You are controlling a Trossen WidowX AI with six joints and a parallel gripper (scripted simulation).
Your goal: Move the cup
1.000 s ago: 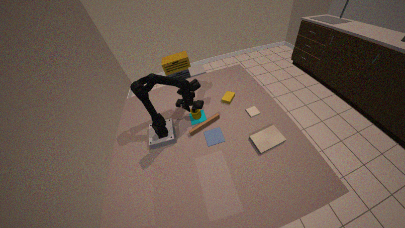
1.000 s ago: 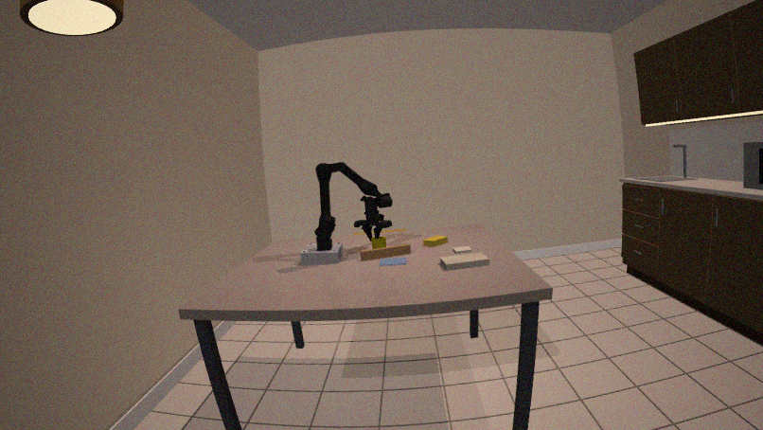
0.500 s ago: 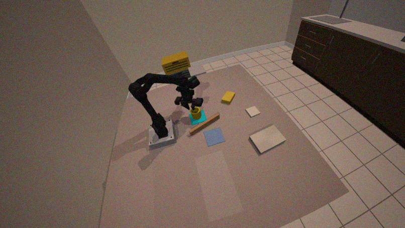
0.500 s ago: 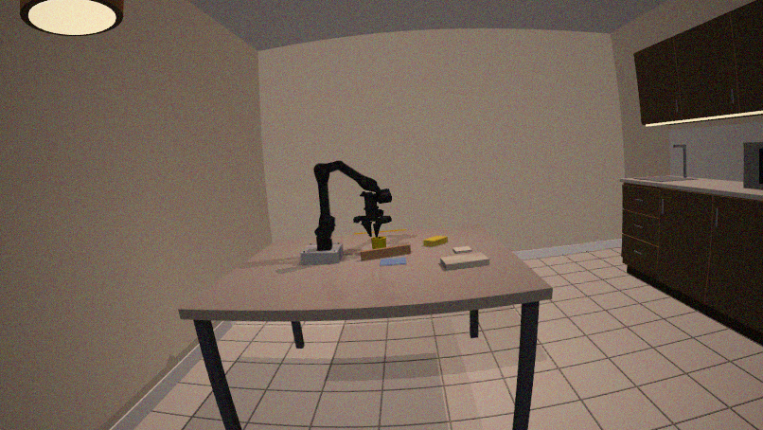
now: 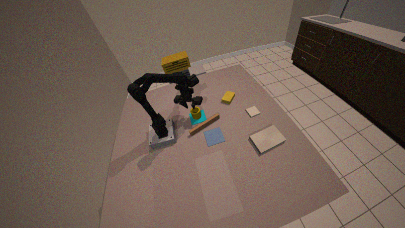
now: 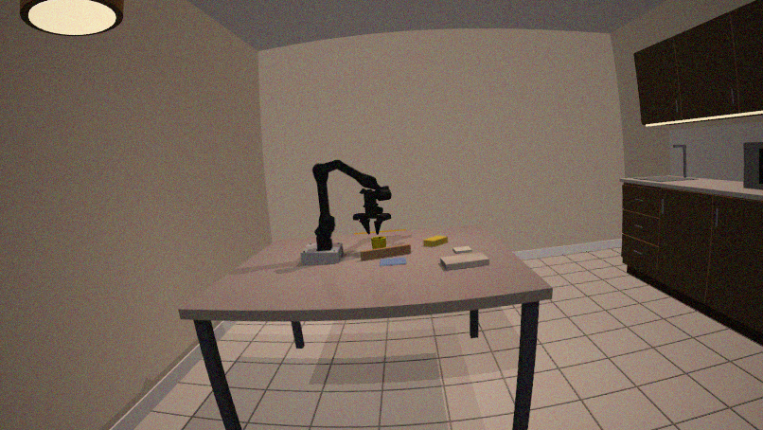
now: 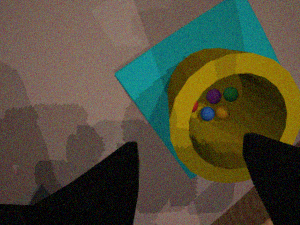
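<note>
The yellow cup [image 5: 195, 112] stands upright on the teal pad [image 5: 197, 118]. In the wrist view the cup [image 7: 232, 116] holds several small marbles [image 7: 215, 103] on its bottom, and it sits on the near corner of the teal pad [image 7: 193, 55]. My gripper [image 5: 190, 105] hangs just above the cup with its fingers apart and nothing between them. In the wrist view the gripper [image 7: 193, 155] has one finger left of the cup and one over its right rim. From the side the gripper [image 6: 372, 228] is clear above the cup [image 6: 378, 241]. The blue pad [image 5: 214, 136] lies nearer the front.
A wooden bar [image 5: 204, 124] lies between the teal and blue pads. A yellow block [image 5: 228, 97], a small beige tile [image 5: 252, 111] and a larger beige slab [image 5: 267, 138] lie to the right. The arm's base [image 5: 161, 135] is at the left.
</note>
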